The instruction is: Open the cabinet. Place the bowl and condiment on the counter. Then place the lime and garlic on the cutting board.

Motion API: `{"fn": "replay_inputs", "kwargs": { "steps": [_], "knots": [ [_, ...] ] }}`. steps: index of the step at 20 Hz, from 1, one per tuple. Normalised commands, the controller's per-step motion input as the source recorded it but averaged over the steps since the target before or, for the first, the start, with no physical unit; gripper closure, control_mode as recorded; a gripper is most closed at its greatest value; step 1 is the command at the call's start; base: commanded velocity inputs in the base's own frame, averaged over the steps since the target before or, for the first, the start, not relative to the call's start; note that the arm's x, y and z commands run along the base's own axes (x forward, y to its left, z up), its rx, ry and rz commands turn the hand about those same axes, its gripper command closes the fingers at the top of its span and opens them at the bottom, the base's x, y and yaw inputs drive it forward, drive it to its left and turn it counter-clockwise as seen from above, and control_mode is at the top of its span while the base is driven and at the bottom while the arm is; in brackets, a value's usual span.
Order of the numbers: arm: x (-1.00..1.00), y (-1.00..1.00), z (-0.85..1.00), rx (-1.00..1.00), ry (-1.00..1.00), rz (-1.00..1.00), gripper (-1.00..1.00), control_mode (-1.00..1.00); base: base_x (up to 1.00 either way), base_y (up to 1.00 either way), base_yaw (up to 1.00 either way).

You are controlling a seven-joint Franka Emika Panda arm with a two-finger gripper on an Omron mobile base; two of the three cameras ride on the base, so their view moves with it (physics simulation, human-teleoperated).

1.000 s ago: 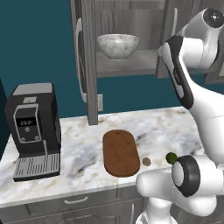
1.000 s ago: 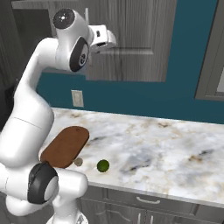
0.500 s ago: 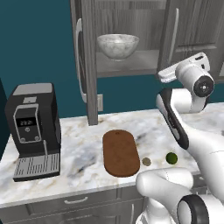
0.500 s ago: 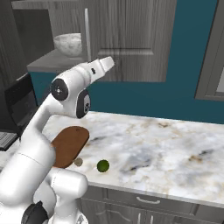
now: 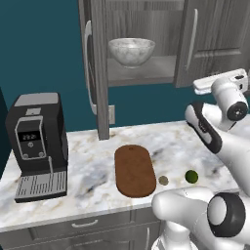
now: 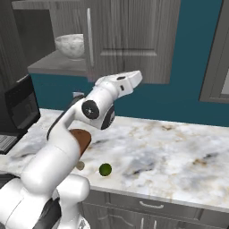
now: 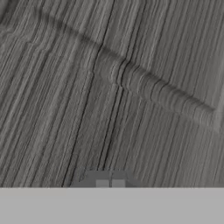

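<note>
Gripper (image 7: 110, 183) closed empty, facing cabinet (image 5: 215, 39) door; bowl (image 5: 131, 51) sat on shelf, awaiting retrieval.

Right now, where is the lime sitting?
The lime lies on the counter near its front edge, just right of the garlic and the cutting board, not on the board. The right base view shows it beside the robot's body.

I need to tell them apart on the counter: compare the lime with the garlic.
The lime is bright green; the garlic is dull beige-tan. The lime looks slightly bigger than the garlic. The garlic lies nearer the cutting board than the lime does. Both are small, round, and rest on the counter, off the board.
</note>
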Motion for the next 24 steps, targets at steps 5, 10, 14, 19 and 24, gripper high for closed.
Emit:
{"fn": "replay_inputs", "kwargs": {
  "steps": [5,10,14,19,24],
  "knots": [
    [-0.99,-0.08,0.94,0.18,-0.02,0.00,1.00,-1.00,0.00,0.00,0.00],
    [-0.87,0.09,0.93,0.06,0.04,0.00,1.00,-1.00,0.00,0.00,0.00],
    [-0.21,0.86,0.40,-0.13,0.33,0.04,1.00,-1.00,0.00,0.00,0.00],
    [0.24,0.99,0.00,-0.28,0.33,0.01,1.00,-1.00,0.00,0.00,0.00],
    [0.28,0.68,0.03,-0.27,0.03,-0.01,1.00,-1.00,0.00,0.00,0.00]
  ]
}}
